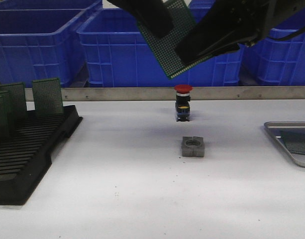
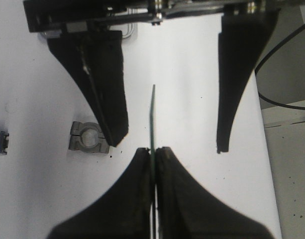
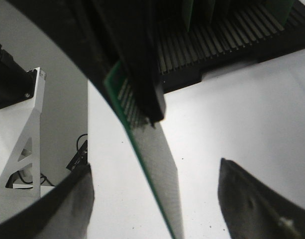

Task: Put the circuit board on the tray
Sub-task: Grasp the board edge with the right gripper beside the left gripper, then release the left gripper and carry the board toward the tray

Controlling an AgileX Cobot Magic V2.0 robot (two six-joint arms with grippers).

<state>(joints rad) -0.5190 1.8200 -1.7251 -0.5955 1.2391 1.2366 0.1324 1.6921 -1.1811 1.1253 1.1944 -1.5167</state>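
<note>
My left pincer (image 2: pixel 153 152), clamped on the circuit board (image 1: pixel 173 40) high above the surface (image 1: pixel 142 189), presents it between my right pincer's (image 3: pixel 152 199) wide-spread fingers, which should close squarely before carrying it to the tray (image 1: pixel 279 142) at right.

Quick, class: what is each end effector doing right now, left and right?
Left end effector: closed on the circuit board, held in the air.
Right end effector: open, fingers either side of the board, not gripping.

Circuit board (image 2: pixel 152 119) in left end effector (image 2: pixel 154 152)
</note>
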